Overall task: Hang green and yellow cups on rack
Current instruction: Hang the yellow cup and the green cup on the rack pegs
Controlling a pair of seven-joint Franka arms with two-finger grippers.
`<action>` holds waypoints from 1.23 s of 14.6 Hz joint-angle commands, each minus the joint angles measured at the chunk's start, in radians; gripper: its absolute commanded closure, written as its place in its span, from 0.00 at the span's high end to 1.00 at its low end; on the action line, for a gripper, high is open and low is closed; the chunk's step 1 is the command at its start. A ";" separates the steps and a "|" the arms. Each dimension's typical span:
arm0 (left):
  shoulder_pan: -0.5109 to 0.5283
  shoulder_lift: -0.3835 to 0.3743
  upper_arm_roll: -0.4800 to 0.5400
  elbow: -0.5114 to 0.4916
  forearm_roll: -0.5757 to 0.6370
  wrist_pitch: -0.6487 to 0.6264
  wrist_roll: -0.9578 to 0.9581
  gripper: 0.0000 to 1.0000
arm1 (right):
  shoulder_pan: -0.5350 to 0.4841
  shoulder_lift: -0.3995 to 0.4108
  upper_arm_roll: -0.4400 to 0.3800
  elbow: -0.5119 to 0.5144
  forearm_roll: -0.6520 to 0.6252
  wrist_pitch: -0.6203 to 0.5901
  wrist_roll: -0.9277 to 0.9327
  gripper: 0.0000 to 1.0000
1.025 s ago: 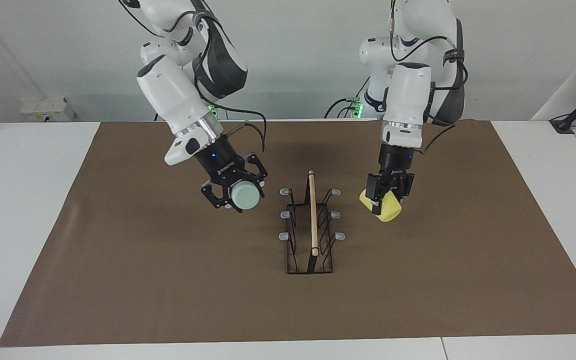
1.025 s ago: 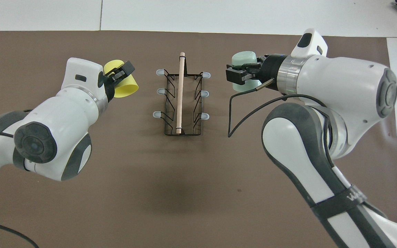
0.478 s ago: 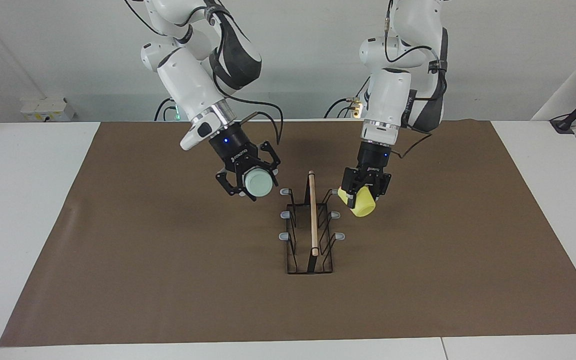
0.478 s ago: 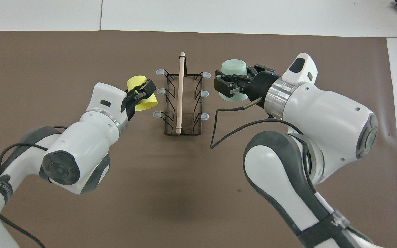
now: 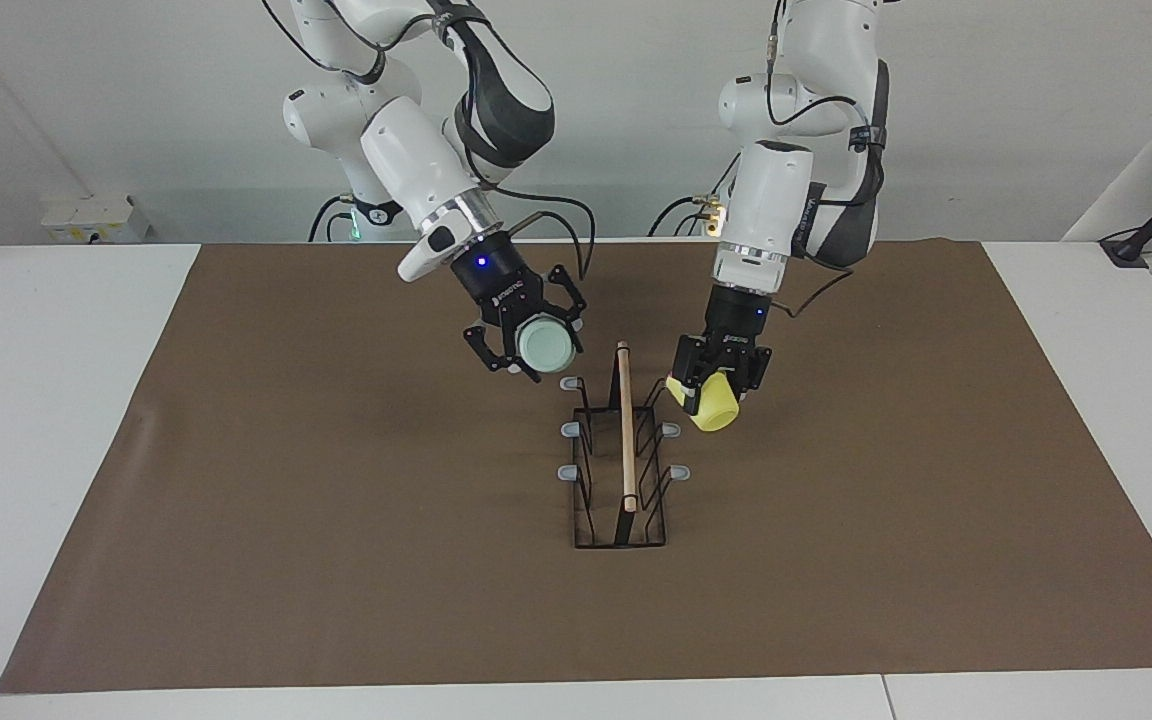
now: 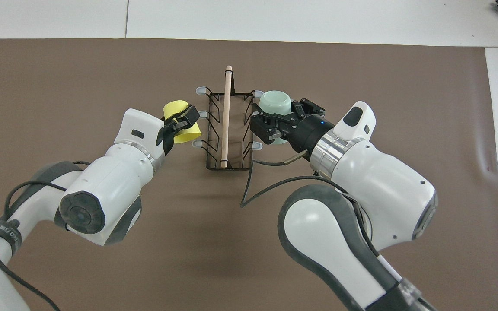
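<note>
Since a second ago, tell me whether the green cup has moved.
Yes. The green cup, held in the right gripper, has moved toward the rack, and now hangs over the prongs on the right arm's side.

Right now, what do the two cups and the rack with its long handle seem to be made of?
The pale mint green tapered cup and the bright yellow tapered cup look like smooth matte plastic: even, opaque colour. The small black rack appears thin metal wire, its prong tips grey, perhaps rubber caps. Its long light handle looks like bare wood, pale and unpainted.

text: none legible | hands' white lettering: too small to read
</note>
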 commanded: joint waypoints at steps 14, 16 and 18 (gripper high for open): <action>-0.006 -0.026 -0.032 0.017 0.019 -0.175 -0.009 0.00 | -0.037 -0.084 -0.002 -0.106 0.877 -0.221 -0.991 0.00; -0.005 -0.063 -0.035 0.019 0.017 -0.252 -0.007 0.00 | -0.056 -0.071 -0.002 -0.123 0.933 -0.272 -1.066 0.00; -0.005 -0.094 -0.047 0.019 0.017 -0.310 -0.021 0.00 | -0.057 -0.054 -0.004 -0.134 0.994 -0.310 -1.138 0.00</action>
